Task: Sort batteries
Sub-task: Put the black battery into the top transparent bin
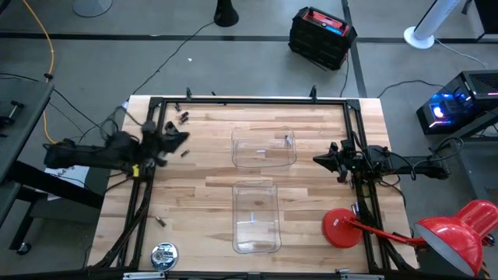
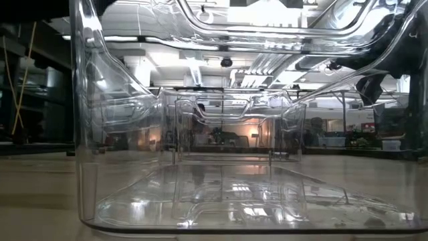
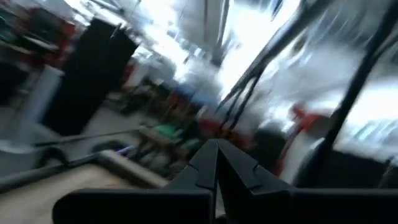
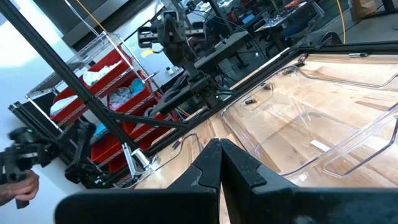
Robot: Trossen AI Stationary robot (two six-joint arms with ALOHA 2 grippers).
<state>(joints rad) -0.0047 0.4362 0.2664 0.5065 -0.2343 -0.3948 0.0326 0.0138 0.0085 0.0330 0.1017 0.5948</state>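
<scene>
1. From the high view we record the left pincer (image 1: pixel 177 140) at the left side of the worktop (image 1: pixel 202 194), beside a scatter of batteries (image 1: pixel 184 118) near the far left corner. One more battery (image 1: pixel 161 222) lies apart near the left edge, closer to the front.
2. The right pincer (image 1: pixel 319 159) sits at the right edge of the worktop, pointing inward toward the far tray (image 1: pixel 264 148).
3. The wrist views add what the high view cannot: the left pincer (image 3: pixel 216 163) has its fingers pressed together with nothing between them, and the right pincer (image 4: pixel 221 158) is likewise closed and empty.
4. The right wrist view also shows the batteries (image 4: pixel 250 101) on bare wood beyond the far tray (image 4: pixel 298 137), and red bins (image 4: pixel 118 102) on a wire shelf in the room.
5. The low view shows only the clear wall of the near tray (image 2: pixel 87 167), with the far tray seen through it.
6. We could read no writing or label in any view.
7. The far tray holds one small dark item (image 1: pixel 286 140) that we cannot identify. The near tray (image 1: pixel 257 218) shows no clear contents.
8. A round metal disc (image 1: pixel 163 253) lies at the front left corner, and a red lamp base (image 1: pixel 340 227) stands at the front right.
</scene>
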